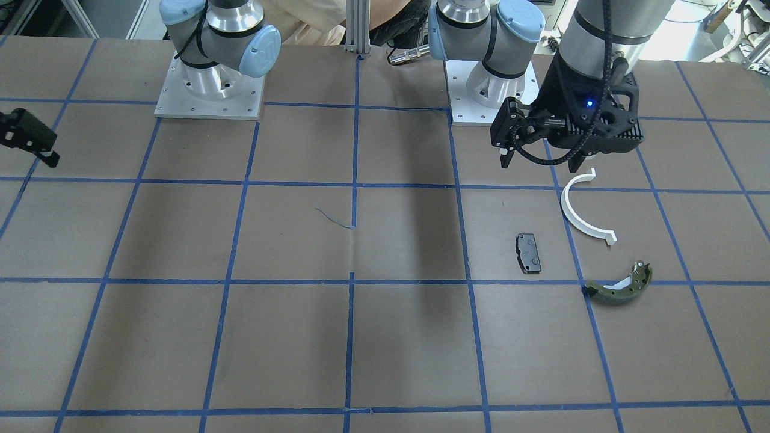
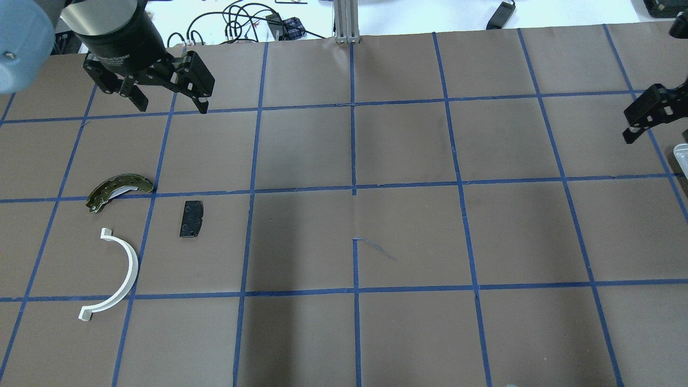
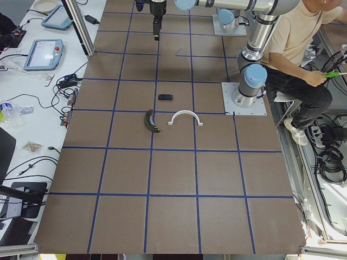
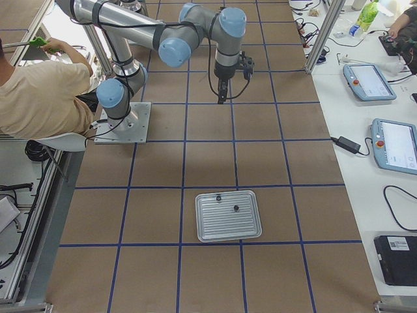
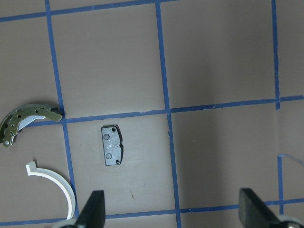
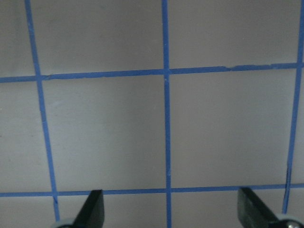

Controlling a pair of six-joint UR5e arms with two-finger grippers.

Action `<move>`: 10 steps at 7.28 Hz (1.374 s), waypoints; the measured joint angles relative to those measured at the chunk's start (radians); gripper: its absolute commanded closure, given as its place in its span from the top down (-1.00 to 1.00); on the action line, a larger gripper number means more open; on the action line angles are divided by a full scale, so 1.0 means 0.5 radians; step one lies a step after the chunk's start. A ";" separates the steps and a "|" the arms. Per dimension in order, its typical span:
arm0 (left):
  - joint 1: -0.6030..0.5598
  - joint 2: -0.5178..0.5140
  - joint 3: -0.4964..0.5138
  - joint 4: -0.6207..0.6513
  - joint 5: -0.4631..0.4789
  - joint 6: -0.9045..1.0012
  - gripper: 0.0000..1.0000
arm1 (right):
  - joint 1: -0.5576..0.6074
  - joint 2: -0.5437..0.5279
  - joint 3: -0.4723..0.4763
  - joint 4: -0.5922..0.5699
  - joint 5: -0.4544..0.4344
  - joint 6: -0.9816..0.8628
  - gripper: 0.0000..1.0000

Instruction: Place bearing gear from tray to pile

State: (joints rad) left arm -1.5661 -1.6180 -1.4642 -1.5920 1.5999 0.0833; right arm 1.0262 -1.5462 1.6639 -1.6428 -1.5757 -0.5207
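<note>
The silver tray [image 4: 228, 225] lies on the table at my right end. Two small dark parts [image 4: 236, 208] rest on it, too small to tell which is the bearing gear. The pile sits at my left end: a white half-ring [image 2: 126, 269], a black pad [image 2: 191, 219] and an olive brake shoe [image 2: 115, 189]. My left gripper [image 5: 173, 213] hangs high over the pile, open and empty, with the pad [image 5: 112, 145] below it. Away from the tray, my right gripper [image 6: 171, 213] is open over bare taped paper, holding nothing.
Both arm bases [image 1: 209, 90] stand at the robot's edge of the table. A seated person [image 3: 303, 59] is just behind them. Tablets [image 4: 394, 143] and cables lie on the white bench beyond the table's far edge.
</note>
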 measured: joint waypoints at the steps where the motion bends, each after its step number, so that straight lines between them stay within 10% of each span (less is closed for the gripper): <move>1: 0.000 0.002 0.000 -0.011 0.002 -0.020 1.00 | -0.154 0.107 -0.004 -0.145 -0.023 -0.215 1.00; 10: 0.000 0.000 -0.001 0.002 -0.003 -0.042 1.00 | -0.593 0.925 -0.202 -0.959 -0.118 -1.429 0.92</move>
State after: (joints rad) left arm -1.5661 -1.6181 -1.4649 -1.5911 1.5986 0.0625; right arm 0.7297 -1.0834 1.5631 -2.1222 -1.6346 -1.2354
